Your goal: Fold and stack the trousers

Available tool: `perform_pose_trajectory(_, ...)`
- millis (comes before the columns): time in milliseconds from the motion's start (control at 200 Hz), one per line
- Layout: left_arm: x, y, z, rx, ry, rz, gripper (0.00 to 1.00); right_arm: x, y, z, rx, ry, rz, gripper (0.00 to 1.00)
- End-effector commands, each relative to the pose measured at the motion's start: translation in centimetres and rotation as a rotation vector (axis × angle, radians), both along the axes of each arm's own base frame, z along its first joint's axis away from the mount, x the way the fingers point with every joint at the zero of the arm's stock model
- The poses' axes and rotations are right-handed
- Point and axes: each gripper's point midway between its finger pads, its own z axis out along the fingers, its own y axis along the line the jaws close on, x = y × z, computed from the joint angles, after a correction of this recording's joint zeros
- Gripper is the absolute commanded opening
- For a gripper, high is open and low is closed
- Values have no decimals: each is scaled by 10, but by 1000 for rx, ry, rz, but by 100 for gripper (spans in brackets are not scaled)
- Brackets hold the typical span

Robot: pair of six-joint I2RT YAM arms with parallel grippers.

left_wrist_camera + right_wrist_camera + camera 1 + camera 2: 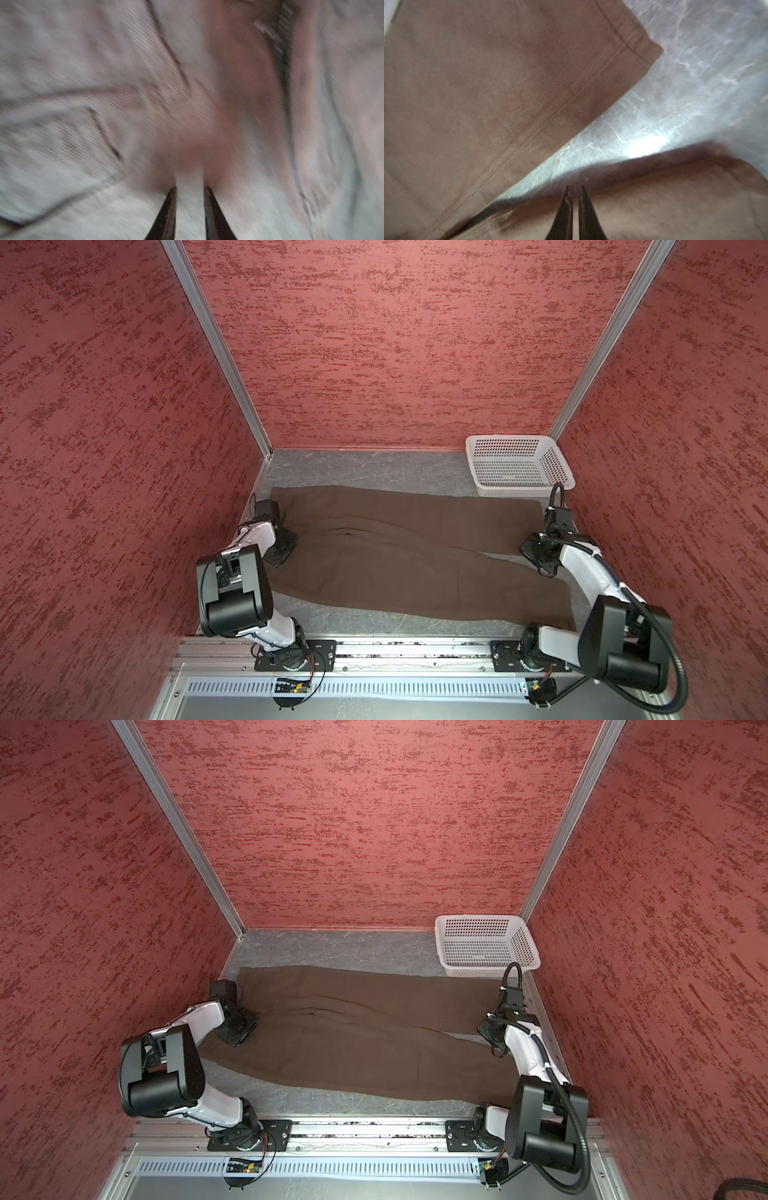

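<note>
The dark brown trousers point(415, 568) point(365, 1048) lie spread across the grey table, waist to the left and both legs running right. My left gripper point(282, 549) point(239, 1029) is pressed down on the waist end. In the left wrist view its jaws point(190, 188) stand narrowly apart with a ridge of blurred cloth point(83, 83) between them. My right gripper point(534, 551) point(488, 1031) sits at the inner edge of the near leg, by the gap between the legs. In the right wrist view its jaws point(575, 187) are nearly together on that leg's raised edge, while the far leg point(488, 83) lies flat.
A white perforated basket point(515, 489) point(482, 970) stands at the back right corner, just behind the far leg's hem. Red textured walls close in the left, back and right. Bare grey table point(374, 468) shows behind the trousers, and the arms' mounting rail point(415, 651) runs along the front.
</note>
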Motion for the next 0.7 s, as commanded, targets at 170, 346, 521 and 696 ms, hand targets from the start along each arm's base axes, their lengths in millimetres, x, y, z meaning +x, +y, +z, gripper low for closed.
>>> perform_pose_trajectory(170,11,-15,53,14,-125,-57,28,7,10,-33,69,-6,-17,0)
perform_pose_trajectory(346,12,-25,60,-12,-150,-84,29,9,14,-38,90,-23,-20,0)
perform_pose_trajectory(521,24,-55,70,-37,-173,-175,30,19,1,0,9,-97,-14,0)
perform_pose_trajectory(696,47,-122,77,-116,-234,-360,24,18,-20,56,-131,-182,-38,5)
